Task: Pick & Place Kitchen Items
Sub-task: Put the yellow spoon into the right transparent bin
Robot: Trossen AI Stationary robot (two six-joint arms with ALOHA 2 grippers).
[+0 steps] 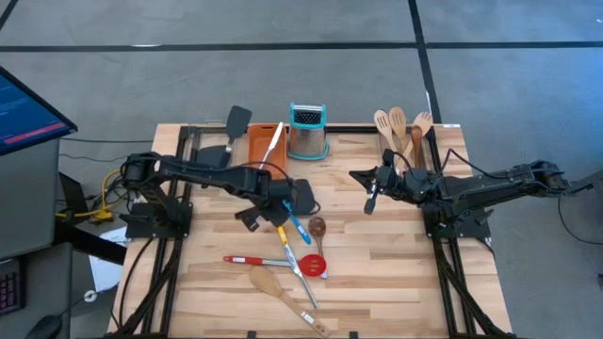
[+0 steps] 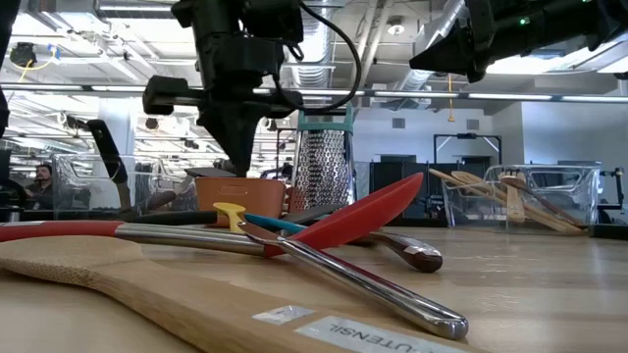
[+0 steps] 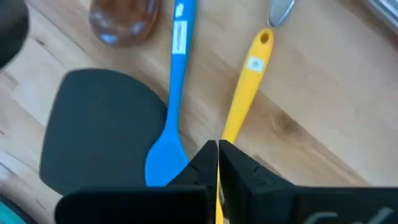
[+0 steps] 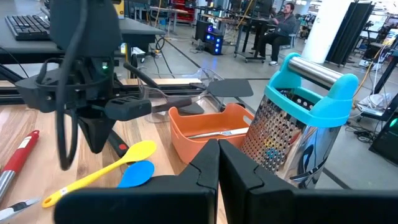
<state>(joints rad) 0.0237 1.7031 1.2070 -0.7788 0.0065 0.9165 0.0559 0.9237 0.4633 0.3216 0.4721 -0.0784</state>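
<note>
My left pincer (image 1: 280,224) hovers shut above the yellow spoon (image 3: 245,93) on the surface (image 1: 396,273), just beside the blue spoon (image 3: 173,93); my right pincer (image 1: 370,202), pressed together, hovers near the grater (image 1: 307,132).

Bright even light, blurred wrist foregrounds

glossy yellow spoon (image 3: 244,99), probably plastic; wood table (image 3: 323,118)

floor: grey concrete (image 1: 283,28) | ceiling: exposed ducts (image 2: 392,29) | monitor (image 1: 24,108)
</note>
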